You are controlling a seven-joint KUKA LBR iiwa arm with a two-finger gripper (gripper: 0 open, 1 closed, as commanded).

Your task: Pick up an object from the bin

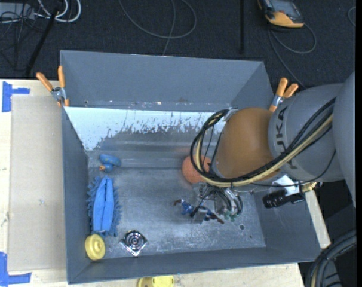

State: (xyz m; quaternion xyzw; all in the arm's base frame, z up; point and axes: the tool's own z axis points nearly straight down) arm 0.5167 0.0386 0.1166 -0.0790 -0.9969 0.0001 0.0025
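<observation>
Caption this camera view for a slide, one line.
Gripper down in the grey bin, right of a fluffy blue brush and a yellow disc.

Dark floor [109, 40] spans twelve o'clock, strewn with looping cables [73, 8]; an orange-and-black device [281, 11] lies at one o'clock. Pale table [31, 178] at nine o'clock.

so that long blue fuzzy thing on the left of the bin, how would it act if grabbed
The blue fuzzy thing has a shaggy fringe along its edges, so it is probably soft and would likely sag if lifted by one end. It looks light for its length. Lying flat and long, it seems unlikely to roll.
</observation>
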